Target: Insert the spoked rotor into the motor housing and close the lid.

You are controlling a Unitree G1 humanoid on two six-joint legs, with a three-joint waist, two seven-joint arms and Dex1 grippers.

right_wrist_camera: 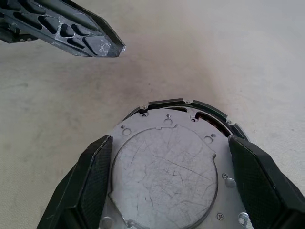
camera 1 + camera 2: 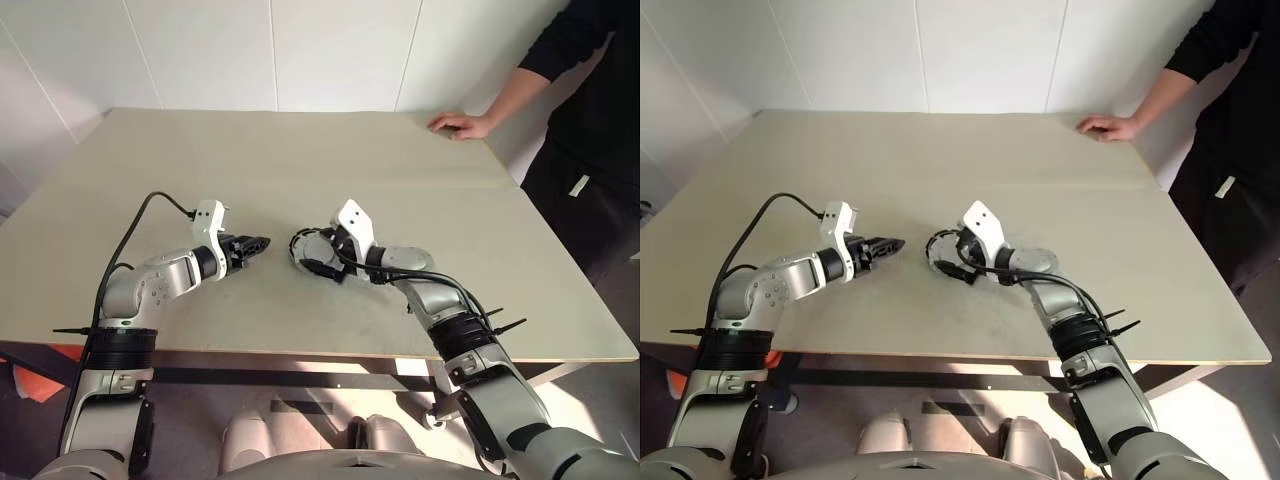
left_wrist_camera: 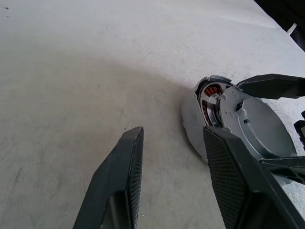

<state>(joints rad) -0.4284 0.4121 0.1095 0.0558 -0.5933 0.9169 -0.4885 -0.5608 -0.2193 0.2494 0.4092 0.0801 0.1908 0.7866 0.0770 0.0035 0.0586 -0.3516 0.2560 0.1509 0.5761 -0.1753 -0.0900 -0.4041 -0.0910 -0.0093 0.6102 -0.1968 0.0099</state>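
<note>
Right claw straddles the lid's edges, spread wide; left claw, half-open, holds nothing.

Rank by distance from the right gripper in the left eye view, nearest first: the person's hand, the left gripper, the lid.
1. Lid: between the right gripper's fingers.
2. Left gripper: just to its left, over the table.
3. Person's hand: resting on the far right table corner.

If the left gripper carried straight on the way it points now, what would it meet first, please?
Most likely the motor housing with the lid over it, framed by the right gripper; bare table lies between, though depth is uncertain.
</note>
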